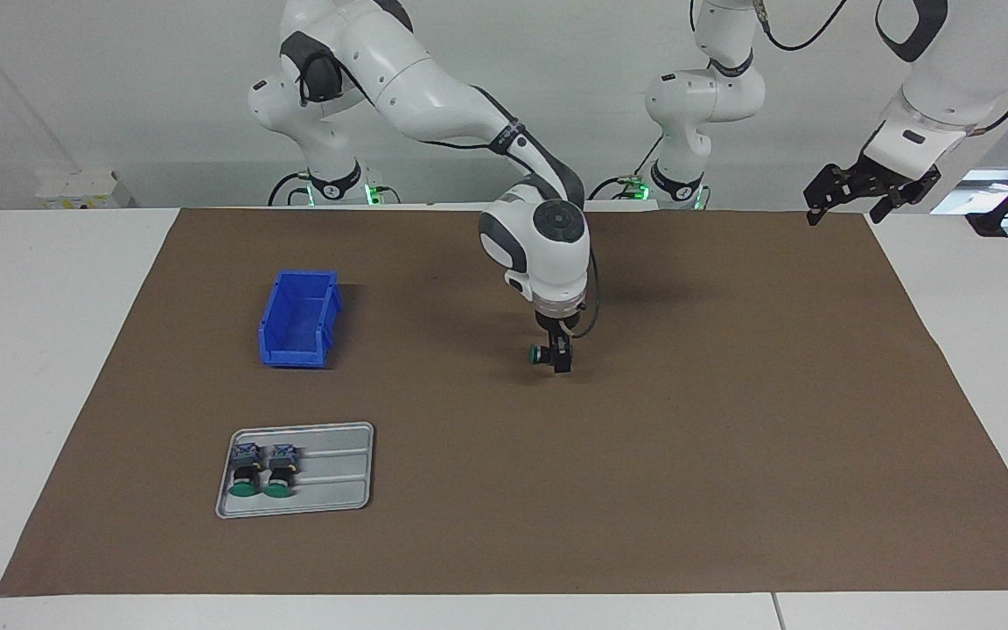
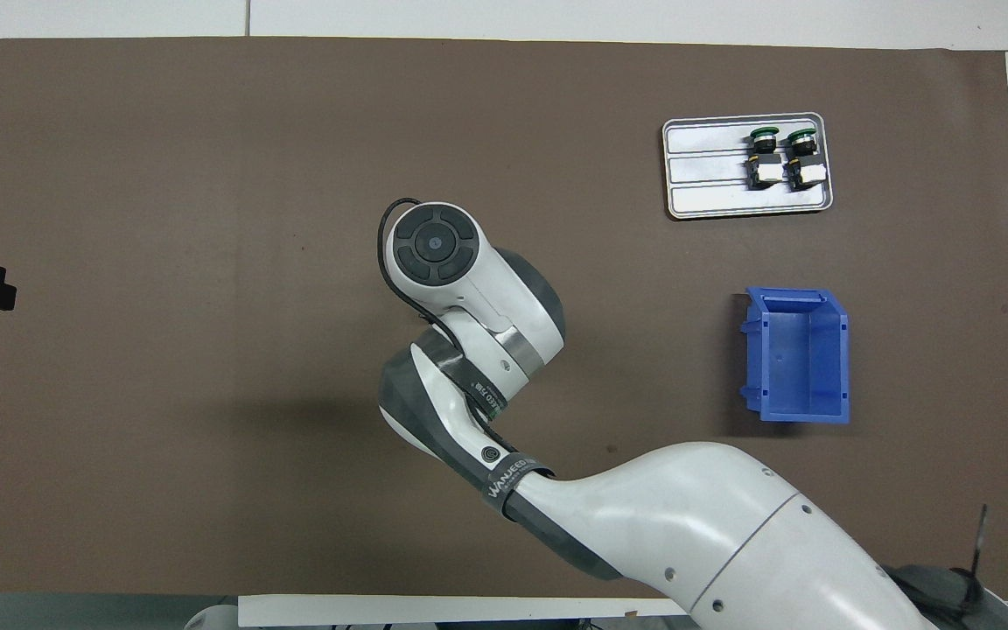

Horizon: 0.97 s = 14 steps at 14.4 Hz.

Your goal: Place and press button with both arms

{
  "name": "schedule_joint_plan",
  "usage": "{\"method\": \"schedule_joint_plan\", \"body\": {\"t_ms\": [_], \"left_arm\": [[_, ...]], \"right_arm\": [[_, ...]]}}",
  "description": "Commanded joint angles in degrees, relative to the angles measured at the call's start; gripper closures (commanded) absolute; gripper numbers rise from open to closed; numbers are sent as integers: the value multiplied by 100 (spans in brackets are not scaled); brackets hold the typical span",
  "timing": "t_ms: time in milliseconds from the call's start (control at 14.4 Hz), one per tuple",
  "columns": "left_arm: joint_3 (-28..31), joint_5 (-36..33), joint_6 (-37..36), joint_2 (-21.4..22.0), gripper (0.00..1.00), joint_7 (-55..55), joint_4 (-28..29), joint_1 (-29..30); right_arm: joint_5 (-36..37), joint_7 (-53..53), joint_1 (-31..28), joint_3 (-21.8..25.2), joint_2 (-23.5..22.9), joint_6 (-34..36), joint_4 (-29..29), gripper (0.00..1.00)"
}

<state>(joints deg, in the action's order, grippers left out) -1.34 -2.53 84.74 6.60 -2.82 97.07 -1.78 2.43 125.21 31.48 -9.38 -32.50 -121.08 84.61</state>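
Low in the frame, grey metal tray keeping two spare green-capped buttons; above it, blue plastic bin. At centre, right gripper down at the brown mat with the green-capped black push-button, probably to set it there. Gripped or released: cannot tell. Hidden under the wrist from overhead. At the top corner, left gripper waiting, spread, empty.
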Motion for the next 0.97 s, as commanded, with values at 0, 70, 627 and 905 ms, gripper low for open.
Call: {"method": "schedule_joint_plan", "body": {"t_ms": [0,70,627,905], "left_arm": [[20,-81,148,157,0,183,198,11],[11,-81,156,157,0,437,198,11],[-42,6,218,-106,0,3082,251,-814],[-42,111,394,-265,0,3990,330,-1114]], "right_arm": [[-32,-1284,-728,-56,700,548,91,3],[-41,-1698,-949,-64,919,724,117,3],[-102,-6635,-2522,-56,2001,2455,117,3],[-102,-8482,-3156,-47,2572,3264,117,3]]}}
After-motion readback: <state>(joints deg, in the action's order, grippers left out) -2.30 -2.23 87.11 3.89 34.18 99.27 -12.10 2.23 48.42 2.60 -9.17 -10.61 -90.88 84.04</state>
